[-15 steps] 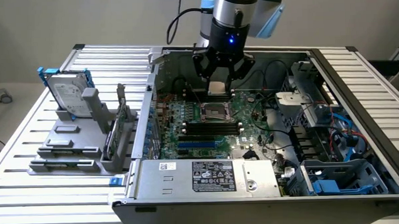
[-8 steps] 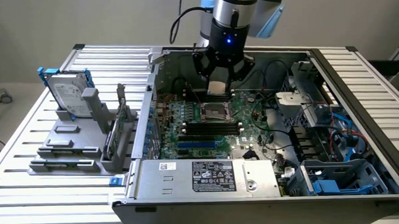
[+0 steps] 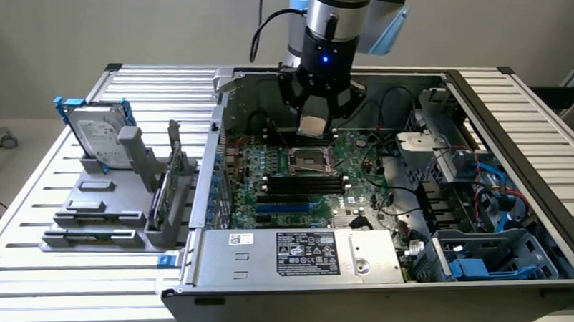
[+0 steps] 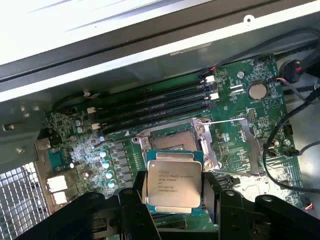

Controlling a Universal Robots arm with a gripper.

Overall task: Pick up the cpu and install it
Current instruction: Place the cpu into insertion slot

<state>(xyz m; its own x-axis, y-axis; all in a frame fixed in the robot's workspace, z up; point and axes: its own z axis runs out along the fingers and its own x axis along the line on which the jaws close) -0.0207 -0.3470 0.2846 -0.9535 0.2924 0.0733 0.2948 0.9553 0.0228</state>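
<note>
The cpu (image 4: 173, 182) is a small silvery-grey square chip with printed text, and my gripper (image 4: 175, 197) is shut on it, black fingers (image 4: 134, 197) pressing its two sides. In the exterior view the gripper (image 3: 314, 117) hangs inside the open computer case with the cpu (image 3: 313, 126) at its tip, a short way above the motherboard. The dark metal-framed square socket (image 3: 306, 160) lies just below and slightly toward the case's front. In the wrist view the socket (image 4: 172, 139) sits open right beyond the chip's far edge.
The open computer case (image 3: 387, 272) rests on a slatted table (image 3: 43, 284). Black memory slots (image 3: 302, 185), cables (image 3: 399, 100) and a power supply (image 3: 300, 253) crowd the board. A silver hard drive (image 3: 100, 135) with a blue bracket stands in a grey rack (image 3: 107, 203) at the exterior view's left.
</note>
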